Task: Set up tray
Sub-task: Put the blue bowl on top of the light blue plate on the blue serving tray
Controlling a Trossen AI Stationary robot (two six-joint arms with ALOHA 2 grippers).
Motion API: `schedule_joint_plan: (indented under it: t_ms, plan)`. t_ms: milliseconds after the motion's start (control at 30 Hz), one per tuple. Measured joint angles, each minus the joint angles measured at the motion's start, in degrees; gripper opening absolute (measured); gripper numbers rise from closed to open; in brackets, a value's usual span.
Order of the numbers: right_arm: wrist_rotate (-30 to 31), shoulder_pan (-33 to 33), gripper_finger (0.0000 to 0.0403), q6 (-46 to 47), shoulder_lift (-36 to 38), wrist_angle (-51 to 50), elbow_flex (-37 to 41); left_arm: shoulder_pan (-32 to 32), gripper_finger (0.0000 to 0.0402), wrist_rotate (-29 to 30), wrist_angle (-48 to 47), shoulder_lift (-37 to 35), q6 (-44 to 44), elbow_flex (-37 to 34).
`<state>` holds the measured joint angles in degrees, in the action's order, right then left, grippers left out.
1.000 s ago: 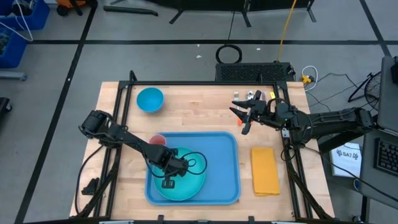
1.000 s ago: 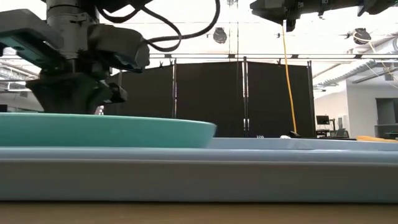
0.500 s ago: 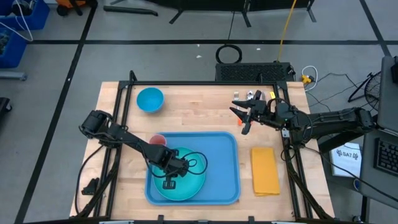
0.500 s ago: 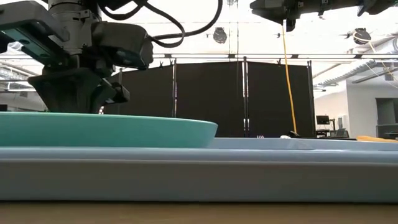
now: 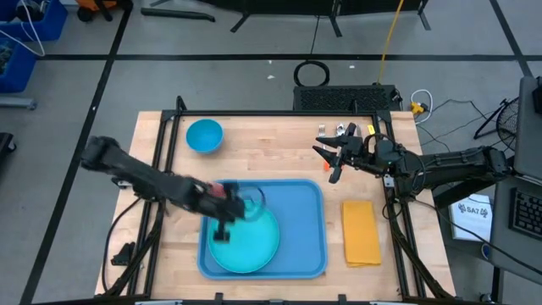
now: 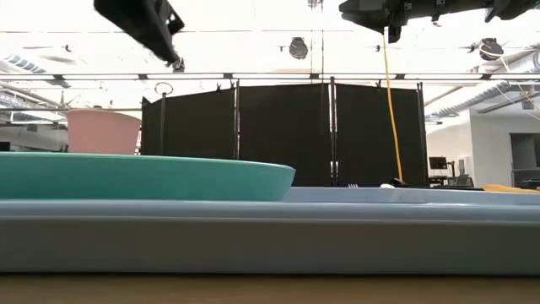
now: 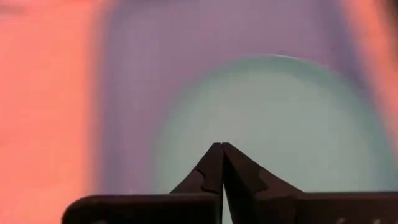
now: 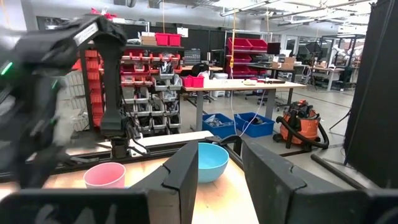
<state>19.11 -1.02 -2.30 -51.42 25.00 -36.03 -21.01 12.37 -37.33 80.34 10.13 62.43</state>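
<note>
Tray [image 5: 301, 241] lies at the worktop's [image 5: 271, 152] near edge. Over its left part the left hand [image 5: 222, 222] hovers pinched shut and empty, apparently clear of the turquoise plate [image 5: 246, 241] sitting inside the tray. Beyond the tray's far-right corner, the right hand [image 5: 332, 161] waits, fingers parted.

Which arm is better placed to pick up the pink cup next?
Probably left. The left gripper hangs above the blue plastic tray by the round turquoise plate, with the pink cup beside it. The right gripper sits farther off.
</note>
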Motion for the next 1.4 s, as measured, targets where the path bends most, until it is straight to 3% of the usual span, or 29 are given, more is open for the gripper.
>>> schedule_joint_plan:
  t_ms: [133,233,300,400,567,767,933,1100,1400]
  plan:
    - [0.0,0.0,0.0116,-0.6,0.0,0.0,0.0,5.5,0.0015,20.7,-12.7,-10.3,6.3,0.0]
    - [0.0,0.0,0.0116,-1.5,0.0,-0.2,0.0,13.9,0.0027,26.7,-21.2,-15.7,12.4,0.0]
    - [0.0,0.0,0.0116,-1.9,0.0,-0.4,0.0,20.4,0.0031,24.9,-23.4,-18.1,15.0,0.0]
    - [0.0,0.0,0.0116,-3.2,0.0,-0.4,0.0,31.5,0.0032,17.6,-25.4,-20.1,18.6,0.0]
    - [0.0,0.0,0.0116,-4.6,0.0,-0.8,0.0,47.3,0.0034,5.9,-30.2,-19.1,16.7,0.0]
    - [0.2,0.0,0.0116,-6.5,0.0,-1.2,0.0,60.9,0.0083,3.4,-32.8,-14.7,13.0,0.0]
    - [0.2,0.0,0.0116,-7.2,0.0,-1.3,0.0,68.5,0.0152,2.3,-32.7,-10.5,9.0,0.0]
    - [0.2,0.0,0.0116,-7.4,0.0,-1.3,0.0,74.3,0.0205,-3.5,-30.2,-5.9,5.2,0.0]
    - [0.2,0.0,0.0116,-7.4,0.0,-1.3,0.0,79.4,0.0227,-7.8,-25.3,-2.1,1.6,0.0]
